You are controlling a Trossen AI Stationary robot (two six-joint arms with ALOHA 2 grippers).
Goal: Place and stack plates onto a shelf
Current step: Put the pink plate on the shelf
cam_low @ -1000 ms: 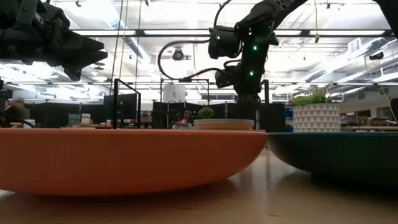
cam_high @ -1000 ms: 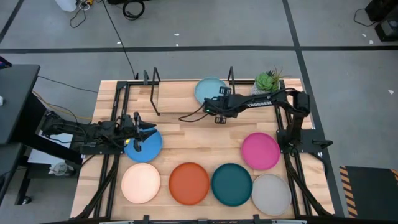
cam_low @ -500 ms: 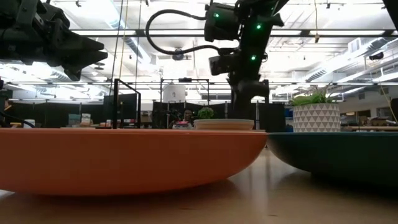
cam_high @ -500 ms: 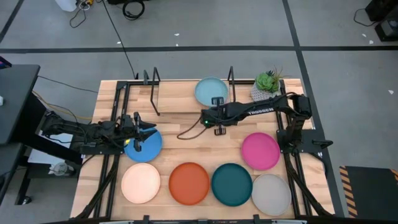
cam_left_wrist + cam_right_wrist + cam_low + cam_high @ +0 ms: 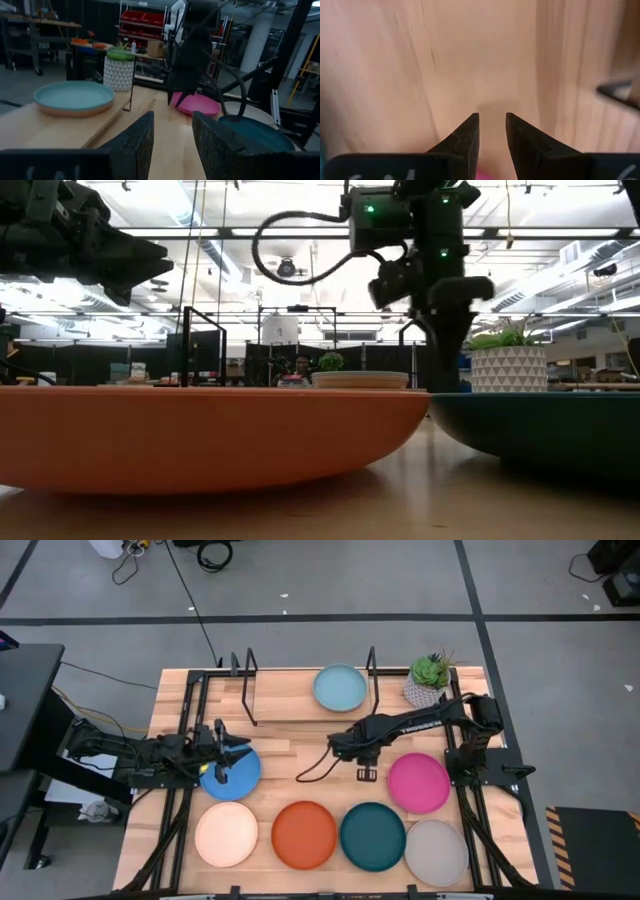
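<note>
The shelf (image 5: 290, 700) stands at the far side and holds the light blue plate (image 5: 340, 688), which shows a tan underside (image 5: 75, 109) in the left wrist view. The blue plate (image 5: 238, 770) lies on the table at the left. Cream (image 5: 227, 833), orange (image 5: 304, 833), dark teal (image 5: 372, 833) and grey (image 5: 436, 851) plates line the near edge, and the magenta plate (image 5: 419, 782) lies at the right. My left gripper (image 5: 222, 766) hovers open over the blue plate's left part. My right gripper (image 5: 364, 772) points down, open, over bare wood (image 5: 492, 125) just left of the magenta plate.
A potted plant (image 5: 428, 675) stands at the far right corner beside the shelf's right black frame (image 5: 372, 675). Bare wood lies between the shelf and the row of plates. In the low view the orange plate (image 5: 200, 435) and the dark teal plate (image 5: 540, 430) fill the foreground.
My right gripper has drawn away from the light blue plate on the shelf, moving toward the table's near edge and slightly right, and now hangs beside the magenta plate. The light blue plate has stayed on the shelf.
</note>
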